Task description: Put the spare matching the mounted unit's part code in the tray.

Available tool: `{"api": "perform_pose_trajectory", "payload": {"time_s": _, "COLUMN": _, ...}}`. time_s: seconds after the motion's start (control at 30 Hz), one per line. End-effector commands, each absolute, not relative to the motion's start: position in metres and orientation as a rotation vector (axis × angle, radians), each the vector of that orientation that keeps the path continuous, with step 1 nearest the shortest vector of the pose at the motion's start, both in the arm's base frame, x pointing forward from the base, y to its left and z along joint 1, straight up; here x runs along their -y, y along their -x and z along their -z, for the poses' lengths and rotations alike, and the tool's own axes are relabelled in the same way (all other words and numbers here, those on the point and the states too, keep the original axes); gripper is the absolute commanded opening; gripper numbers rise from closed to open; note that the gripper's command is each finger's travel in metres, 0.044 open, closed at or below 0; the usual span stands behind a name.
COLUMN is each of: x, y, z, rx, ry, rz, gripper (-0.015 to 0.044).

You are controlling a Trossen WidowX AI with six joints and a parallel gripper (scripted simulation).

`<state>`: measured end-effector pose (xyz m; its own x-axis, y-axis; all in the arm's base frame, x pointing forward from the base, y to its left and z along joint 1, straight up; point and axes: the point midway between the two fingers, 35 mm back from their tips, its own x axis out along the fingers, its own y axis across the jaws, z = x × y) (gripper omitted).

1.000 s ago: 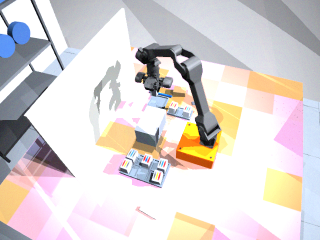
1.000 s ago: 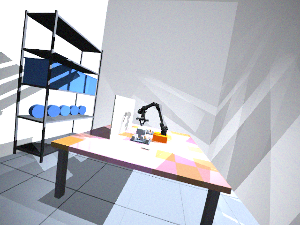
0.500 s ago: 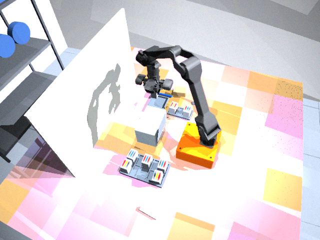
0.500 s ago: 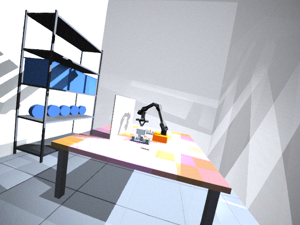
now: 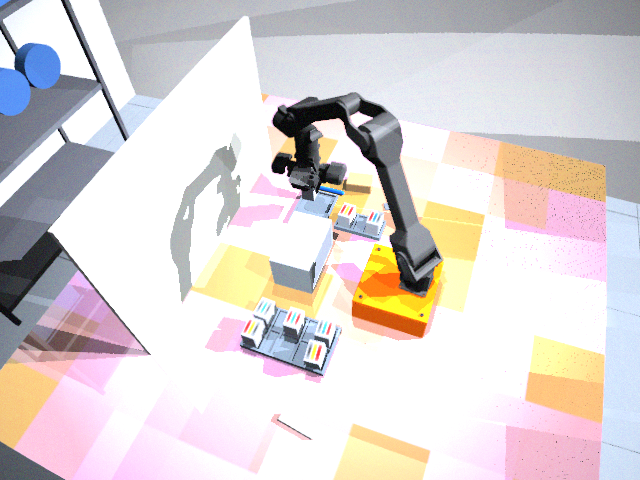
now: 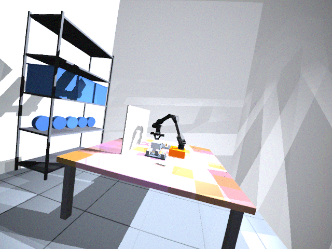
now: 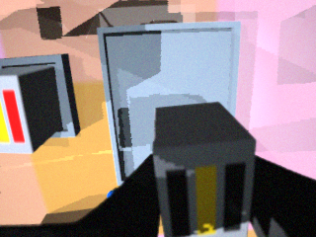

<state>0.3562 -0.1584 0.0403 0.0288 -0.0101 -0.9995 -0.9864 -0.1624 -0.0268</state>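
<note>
My gripper (image 5: 308, 193) (image 6: 157, 138) (image 7: 192, 157) is shut on a spare block with a dark grey top and a face with two dark stripes and a yellow one between. The held block (image 7: 203, 123) hangs above the shallow grey-blue tray (image 5: 321, 205) (image 7: 197, 59), over its near right part in the wrist view. The tray shows nothing lying in it, though the block hides part of it. Several striped white spares stand in the large rack (image 5: 281, 343). A big pale grey box (image 5: 299, 245) stands between rack and tray; no printed code can be read in any view.
A small rack (image 5: 360, 223) with two striped blocks (image 5: 347, 212) (image 5: 375, 221) stands beside the tray. A blue rod (image 5: 331, 190) and a tan block (image 5: 357, 182) lie behind it. A tall white panel (image 5: 170, 139) stands left; the orange base (image 5: 392, 310) stands right.
</note>
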Motion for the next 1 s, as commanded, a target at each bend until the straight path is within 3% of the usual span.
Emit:
{"api": "perform_pose_trajectory", "payload": {"time_s": 0.0, "x": 0.158, "y": -0.356, "z": -0.036, "rx": -1.114, "ry": 1.356, "rz": -1.305, "gripper": 0.0000}}
{"api": "perform_pose_trajectory", "payload": {"time_s": 0.97, "x": 0.157, "y": -0.353, "z": -0.010, "rx": -1.114, "ry": 1.356, "rz": -1.305, "gripper": 0.0000}}
